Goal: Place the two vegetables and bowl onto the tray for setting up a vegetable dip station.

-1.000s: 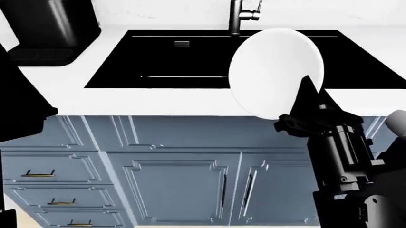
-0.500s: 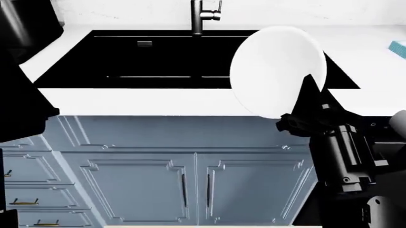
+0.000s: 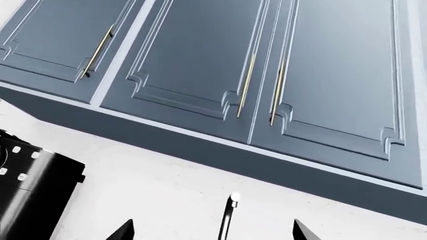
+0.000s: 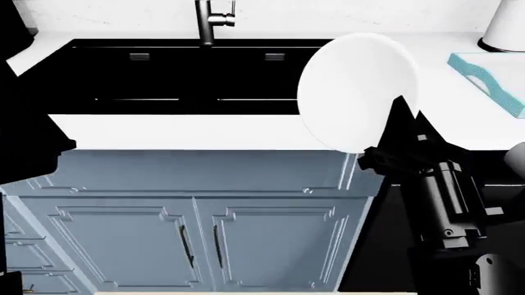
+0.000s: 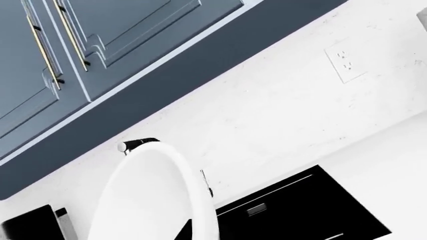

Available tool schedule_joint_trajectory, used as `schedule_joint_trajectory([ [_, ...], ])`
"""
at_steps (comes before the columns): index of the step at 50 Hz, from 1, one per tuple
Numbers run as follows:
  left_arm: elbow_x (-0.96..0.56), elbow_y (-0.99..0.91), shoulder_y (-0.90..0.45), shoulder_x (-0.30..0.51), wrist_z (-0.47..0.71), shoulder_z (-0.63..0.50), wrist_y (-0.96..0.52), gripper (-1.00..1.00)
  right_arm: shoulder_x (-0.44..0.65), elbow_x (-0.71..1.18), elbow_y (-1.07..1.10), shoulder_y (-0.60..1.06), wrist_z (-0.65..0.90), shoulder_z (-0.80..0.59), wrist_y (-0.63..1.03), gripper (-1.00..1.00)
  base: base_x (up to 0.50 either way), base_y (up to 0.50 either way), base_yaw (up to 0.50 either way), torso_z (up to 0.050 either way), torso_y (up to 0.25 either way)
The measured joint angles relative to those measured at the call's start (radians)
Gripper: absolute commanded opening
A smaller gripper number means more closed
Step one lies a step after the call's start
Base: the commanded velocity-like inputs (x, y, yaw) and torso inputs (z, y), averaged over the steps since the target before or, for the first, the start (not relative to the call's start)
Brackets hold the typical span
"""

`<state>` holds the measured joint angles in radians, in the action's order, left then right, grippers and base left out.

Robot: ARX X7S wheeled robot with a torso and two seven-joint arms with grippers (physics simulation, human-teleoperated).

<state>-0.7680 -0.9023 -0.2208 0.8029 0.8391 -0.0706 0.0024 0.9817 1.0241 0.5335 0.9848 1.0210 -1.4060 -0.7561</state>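
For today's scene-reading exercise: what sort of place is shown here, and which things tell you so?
Most likely a kitchen: a black sink with a faucet set in a white countertop, with blue cabinets below.

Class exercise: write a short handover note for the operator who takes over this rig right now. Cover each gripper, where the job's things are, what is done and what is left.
Right gripper: shut on the rim of the bowl, held tilted on edge in the air in front of the sink.
Left gripper: open, empty, pointing at the wall cabinets.
Tray: on the counter at far right of the head view, only its corner showing.
Cucumber and carrot: not in view.
Done: bowl picked up.
Left: carry the bowl right and set it on the tray, then find and place both vegetables.
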Motion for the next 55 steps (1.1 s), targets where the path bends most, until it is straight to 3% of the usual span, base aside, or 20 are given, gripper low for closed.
schedule_joint_trajectory([
  [35,0.0,0.002,-0.006,0.004,0.002,-0.006,0.004,1.0,-0.003,0.003,0.0,-0.017,-0.013,0.02,0.001,-1.0,0.01,-0.5,0.0,0.0,0.0],
  [55,-0.002,0.002,-0.006,0.007,0.004,-0.006,0.008,1.0,0.0,-0.025,-0.001,-0.037,-0.017,0.04,-0.019,-1.0,0.2,-0.47,0.0,0.0,0.001],
])
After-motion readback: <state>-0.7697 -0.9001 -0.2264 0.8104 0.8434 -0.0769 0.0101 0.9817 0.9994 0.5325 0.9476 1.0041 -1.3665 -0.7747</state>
